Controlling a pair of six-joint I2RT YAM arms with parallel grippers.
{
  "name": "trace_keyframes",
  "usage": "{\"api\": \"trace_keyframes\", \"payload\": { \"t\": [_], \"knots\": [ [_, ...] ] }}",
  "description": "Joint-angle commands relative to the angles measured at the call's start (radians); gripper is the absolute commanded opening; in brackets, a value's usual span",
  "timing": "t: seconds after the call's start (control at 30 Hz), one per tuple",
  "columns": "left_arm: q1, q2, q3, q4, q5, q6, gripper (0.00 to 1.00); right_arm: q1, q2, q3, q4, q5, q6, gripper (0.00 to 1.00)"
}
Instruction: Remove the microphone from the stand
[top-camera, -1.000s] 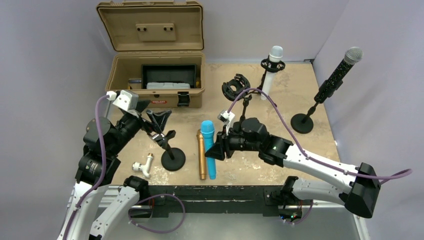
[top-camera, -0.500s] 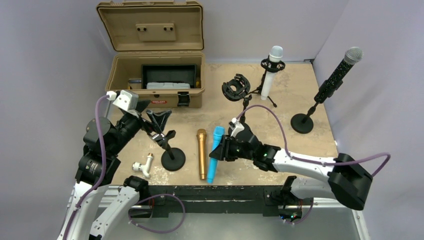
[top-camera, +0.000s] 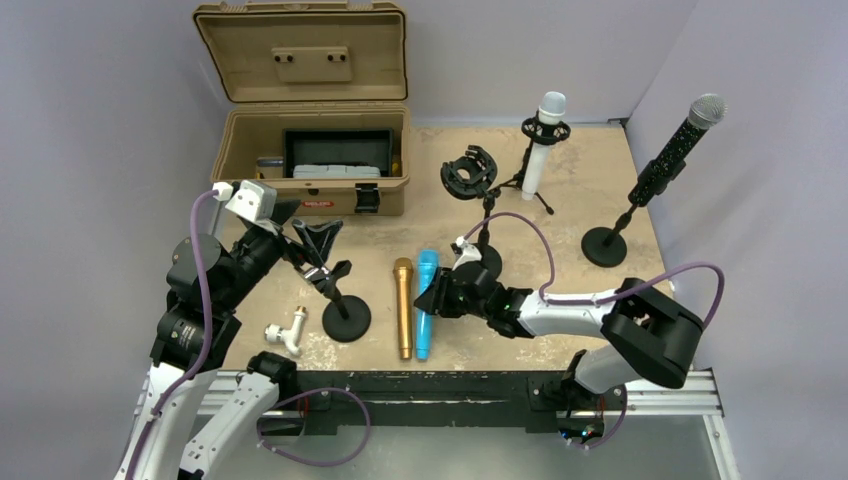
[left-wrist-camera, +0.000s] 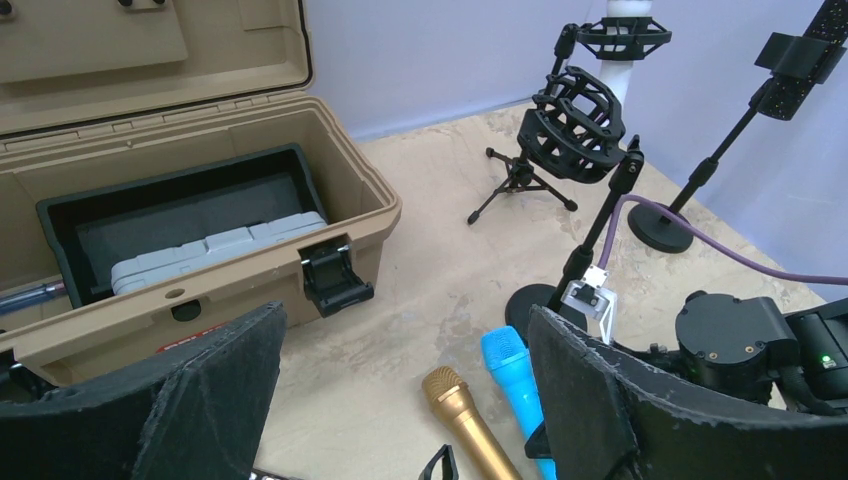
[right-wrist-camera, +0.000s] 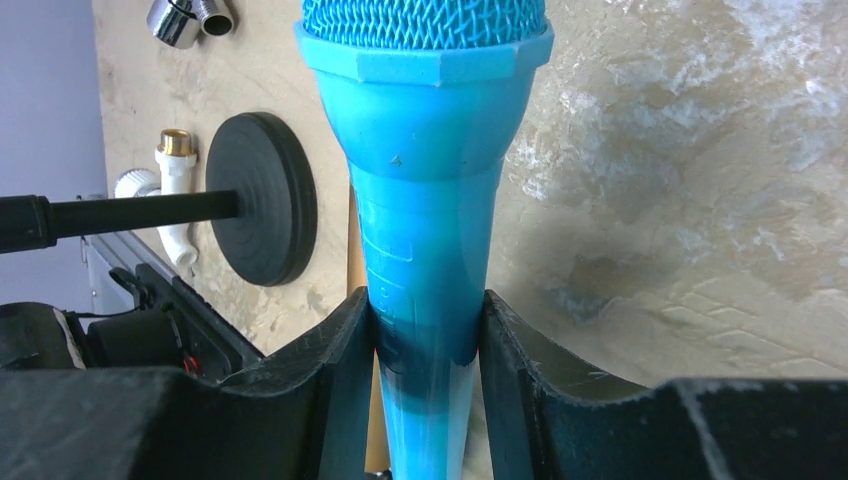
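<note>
Tan table (top-camera: 590, 180) bears gold microphone (top-camera: 403, 305) just beside blue microphone (top-camera: 423, 328).

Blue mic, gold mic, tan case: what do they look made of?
Blue mic: probably moulded plastic. Smooth semi-gloss body, faceted collar, mesh grille on top.
Gold mic: metal or metallic-painted plastic. It has a satin sheen, but the pictures don't show which.
Tan case: moulded plastic, matte, with a thick formed rim and recesses in the lid.

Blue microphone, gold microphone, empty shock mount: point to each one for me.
blue microphone (top-camera: 428, 265), top external view, mesh head.
gold microphone (top-camera: 404, 312), top external view, middle of the handle.
empty shock mount (left-wrist-camera: 585, 140), left wrist view, black cage.
</note>
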Motion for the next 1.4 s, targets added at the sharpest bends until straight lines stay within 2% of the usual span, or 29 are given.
{"api": "trace_keyframes", "payload": {
  "t": [0.0,0.2,0.57,0.87,1.03,1.2,1.3,1.37],
  "knots": [
    [0.006,-0.003,0.012,0.024,0.007,0.001,0.88,0.013,0.033,0.017,0.122,0.048,-0.003,0.16],
    [0.007,0.001,0.014,0.022,0.012,0.002,0.88,0.019,0.051,0.002,0.14,0.076,0.017,0.26],
    [0.006,0.003,0.015,0.023,0.016,0.0,0.88,0.022,0.027,-0.037,0.142,0.094,0.027,0.51],
    [0.006,0.007,0.014,0.022,0.018,0.0,0.88,0.023,-0.016,-0.044,0.135,0.087,0.006,0.55],
    [0.007,0.009,0.015,0.022,0.018,0.0,0.88,0.024,-0.185,-0.066,0.075,0.092,-0.06,0.63],
    [0.006,0.011,0.014,0.025,0.029,-0.003,0.88,0.025,-0.457,-0.073,-0.043,0.143,-0.144,0.69],
    [0.007,0.013,0.015,0.025,0.031,-0.005,0.88,0.024,-0.613,-0.066,-0.121,0.186,-0.156,0.7],
    [0.007,0.014,0.014,0.025,0.032,-0.005,0.88,0.024,-0.688,-0.048,-0.189,0.246,-0.171,0.66]
  ]
}}
